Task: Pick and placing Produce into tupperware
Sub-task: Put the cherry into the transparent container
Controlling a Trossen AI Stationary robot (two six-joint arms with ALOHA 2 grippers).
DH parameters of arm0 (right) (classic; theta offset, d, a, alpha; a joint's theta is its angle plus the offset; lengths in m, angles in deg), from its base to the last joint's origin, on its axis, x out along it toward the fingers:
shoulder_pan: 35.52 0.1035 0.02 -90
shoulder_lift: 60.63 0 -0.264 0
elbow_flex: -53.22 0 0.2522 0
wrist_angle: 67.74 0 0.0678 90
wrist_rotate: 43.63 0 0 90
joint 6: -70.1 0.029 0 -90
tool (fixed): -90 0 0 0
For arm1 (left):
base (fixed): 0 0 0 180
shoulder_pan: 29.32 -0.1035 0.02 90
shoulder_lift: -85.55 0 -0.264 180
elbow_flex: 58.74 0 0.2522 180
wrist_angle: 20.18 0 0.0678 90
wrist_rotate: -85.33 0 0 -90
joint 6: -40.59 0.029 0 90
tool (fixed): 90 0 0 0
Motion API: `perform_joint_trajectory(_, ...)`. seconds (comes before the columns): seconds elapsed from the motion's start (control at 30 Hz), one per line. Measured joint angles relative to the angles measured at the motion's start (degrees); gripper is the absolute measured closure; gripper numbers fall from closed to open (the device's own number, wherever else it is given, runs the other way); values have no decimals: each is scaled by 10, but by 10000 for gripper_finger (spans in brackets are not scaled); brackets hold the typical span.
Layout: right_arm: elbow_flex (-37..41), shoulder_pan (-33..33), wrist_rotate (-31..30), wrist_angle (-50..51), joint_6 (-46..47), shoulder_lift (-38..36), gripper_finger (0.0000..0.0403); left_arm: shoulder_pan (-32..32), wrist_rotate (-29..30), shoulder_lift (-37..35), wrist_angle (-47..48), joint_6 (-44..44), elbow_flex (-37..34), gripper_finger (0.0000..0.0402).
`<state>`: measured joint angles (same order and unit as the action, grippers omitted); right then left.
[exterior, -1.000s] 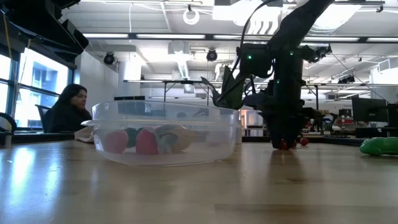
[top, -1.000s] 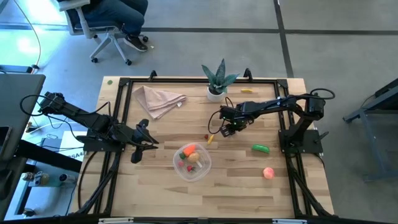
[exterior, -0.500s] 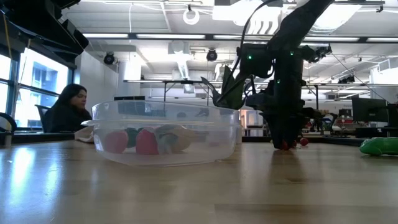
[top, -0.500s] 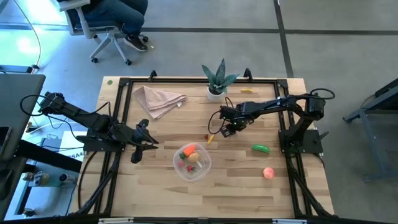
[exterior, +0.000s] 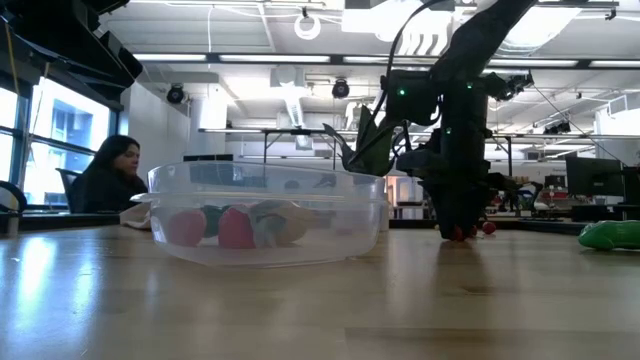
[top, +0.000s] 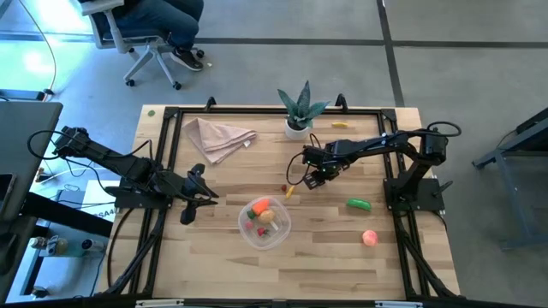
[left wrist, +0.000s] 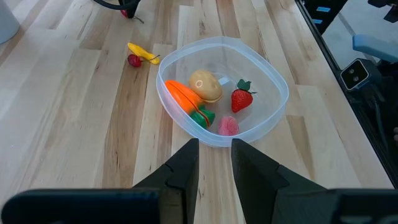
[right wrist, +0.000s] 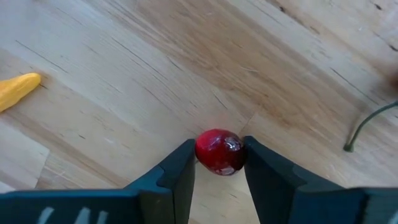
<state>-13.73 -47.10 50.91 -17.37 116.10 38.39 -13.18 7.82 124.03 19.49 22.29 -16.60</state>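
Your right gripper (right wrist: 219,163) pinches a small red ball (right wrist: 219,151) on the table, near the yellow banana (right wrist: 18,89); it's round, hard, prob slippery; squeeze its middle; left gripper (left wrist: 214,163) waits, slightly open, by the tub (left wrist: 270,74)

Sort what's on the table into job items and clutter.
Job: tub holding carrot, strawberry, potato; cherry between the right pincer fingers; banana; cucumber; peach.
Clutter: plant; napkin.
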Motion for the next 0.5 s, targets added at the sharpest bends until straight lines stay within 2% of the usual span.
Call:
perform_joint_trajectory(0.23, 0, 0, -1, 0, -6, 0, 308, 0, 0, 0, 0, 0, 0, 318)
perform_joint_trajectory(0.5, -8, 0, -1, 7, -13, 1, 313, 0, 0, 0, 0, 0, 0, 318)
